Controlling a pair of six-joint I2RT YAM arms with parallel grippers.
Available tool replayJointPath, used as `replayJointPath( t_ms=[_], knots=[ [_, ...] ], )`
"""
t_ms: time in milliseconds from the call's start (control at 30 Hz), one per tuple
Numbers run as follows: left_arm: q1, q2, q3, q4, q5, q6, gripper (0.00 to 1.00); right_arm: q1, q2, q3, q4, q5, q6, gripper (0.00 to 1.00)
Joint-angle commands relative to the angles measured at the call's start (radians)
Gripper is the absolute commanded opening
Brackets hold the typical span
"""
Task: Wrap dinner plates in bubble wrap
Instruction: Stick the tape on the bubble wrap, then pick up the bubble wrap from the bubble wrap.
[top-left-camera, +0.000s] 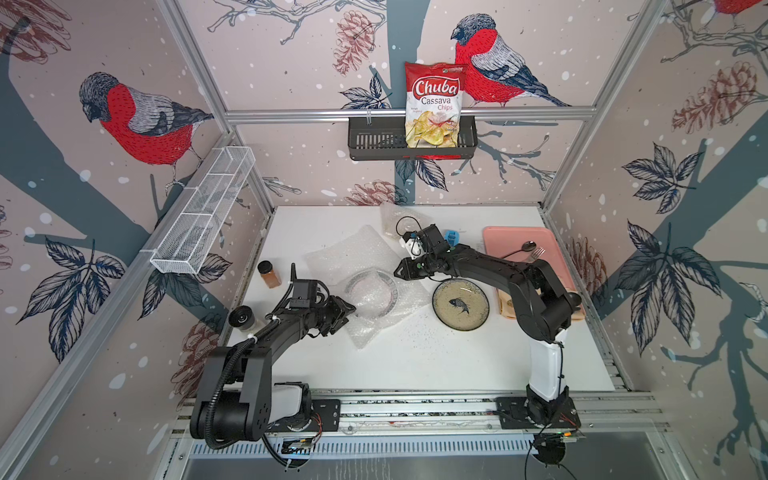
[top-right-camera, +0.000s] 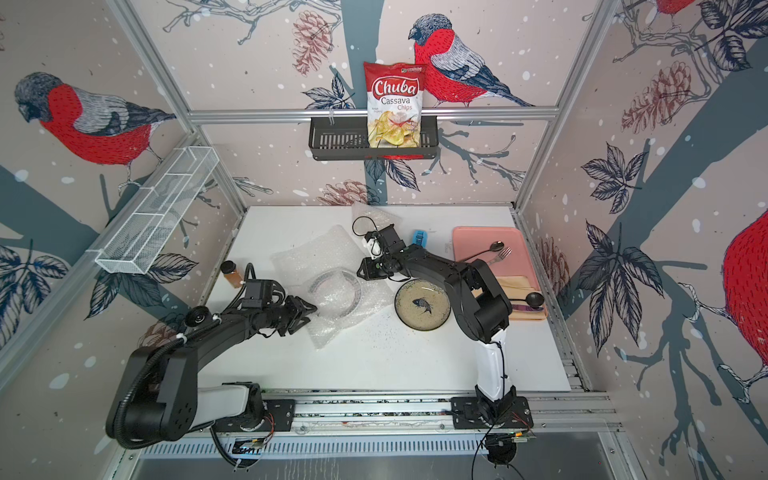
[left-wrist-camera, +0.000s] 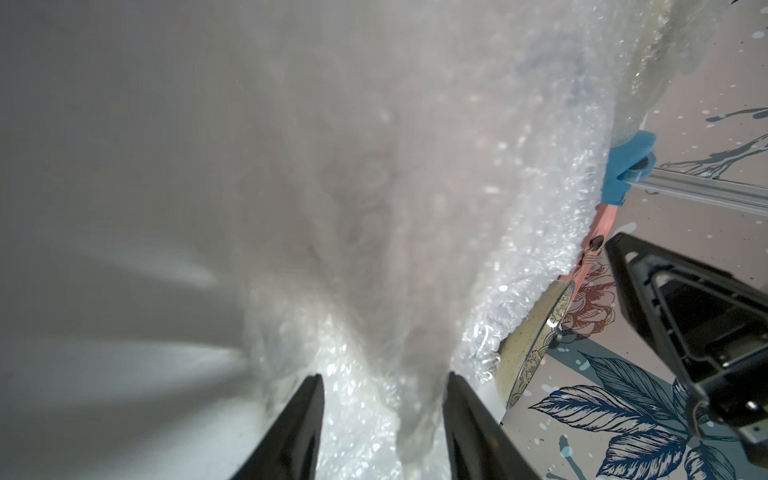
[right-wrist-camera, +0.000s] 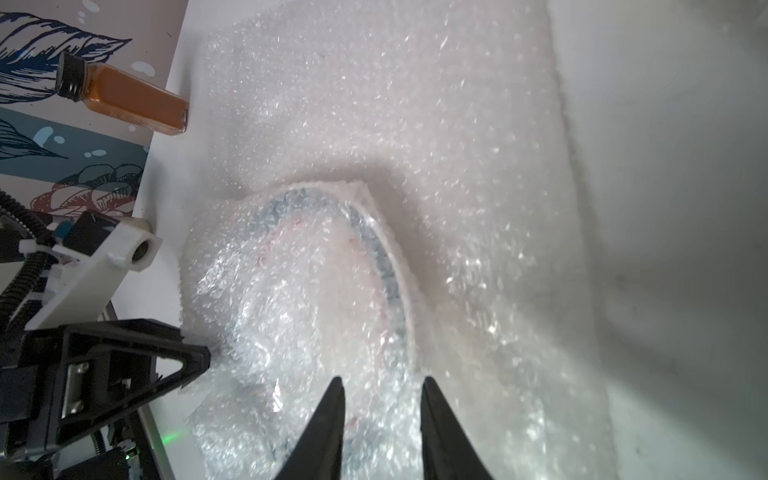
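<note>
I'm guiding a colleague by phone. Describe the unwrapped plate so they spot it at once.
Find the pink tray along the right edge of the white table. Left of its near end lies a round cream plate with a dark rim. Unlike the plate under bubble wrap at mid-table, it is uncovered, speckled and bears a dark fish.

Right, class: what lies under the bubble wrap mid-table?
A round plate with a dark rim shows through the bubble wrap. Its centre pattern is blurred by the wrap.
</note>
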Motion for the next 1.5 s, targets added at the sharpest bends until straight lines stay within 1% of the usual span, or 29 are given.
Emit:
replayJointPath(
  t_ms=[0,133,367,500,567,633,767,800,933,1033,1100,1133,1200,1300,1333,1400,1467],
  knots=[
    [-0.012,-0.007,-0.006,0.046,-0.010,-0.029,0.51,-0.008,0.055,0.058,0.002,-0.010,-0.081,0.35],
    [-0.021,-0.006,-0.019,0.034,-0.038,-0.036,0.54,-0.009,0.152,0.154,-0.053,-0.063,-0.108,0.35],
    [-0.046,0.027,-0.059,0.136,-0.026,-0.096,0.54,0.020,0.167,0.154,-0.074,-0.146,-0.115,0.34],
    [-0.063,0.054,-0.056,0.188,0.002,-0.127,0.53,0.025,0.173,0.148,-0.077,-0.189,-0.108,0.29],
    [-0.071,0.050,-0.044,0.184,0.003,-0.132,0.52,0.028,0.172,0.147,-0.081,-0.205,-0.108,0.25],
    [-0.075,0.041,-0.031,0.161,0.003,-0.134,0.51,0.028,0.173,0.152,-0.086,-0.212,-0.110,0.24],
    [-0.077,0.000,-0.014,0.109,-0.008,-0.131,0.43,0.026,0.174,0.158,-0.092,-0.206,-0.108,0.22],
    [-0.077,-0.012,-0.011,0.094,-0.014,-0.127,0.42,0.028,0.173,0.160,-0.094,-0.207,-0.106,0.22],
    [-0.076,-0.030,-0.005,0.067,-0.023,-0.112,0.37,0.036,0.169,0.175,-0.109,-0.255,-0.116,0.21],
    [-0.075,-0.033,0.001,0.060,-0.022,-0.112,0.29,0.042,0.164,0.182,-0.128,-0.243,-0.122,0.21],
    [-0.075,-0.038,0.012,0.042,-0.022,-0.105,0.21,0.034,0.150,0.166,-0.116,-0.241,-0.113,0.21],
    [-0.075,-0.039,0.019,0.028,-0.024,-0.098,0.20,0.030,0.147,0.161,-0.110,-0.241,-0.106,0.21],
    [-0.075,-0.038,0.035,-0.004,-0.027,-0.079,0.21,0.021,0.142,0.151,-0.099,-0.241,-0.093,0.21],
    [-0.073,-0.031,0.048,-0.029,-0.010,-0.055,0.34,0.019,0.143,0.146,-0.091,-0.253,-0.090,0.21],
    [-0.074,-0.028,0.048,-0.031,-0.003,-0.053,0.37,0.020,0.146,0.147,-0.092,-0.259,-0.090,0.21],
    [-0.074,-0.022,0.047,-0.036,0.019,-0.052,0.40,0.022,0.154,0.148,-0.091,-0.263,-0.090,0.21],
    [-0.074,-0.011,0.058,-0.063,0.027,-0.035,0.41,0.025,0.161,0.148,-0.090,-0.265,-0.088,0.21]
  ],
)
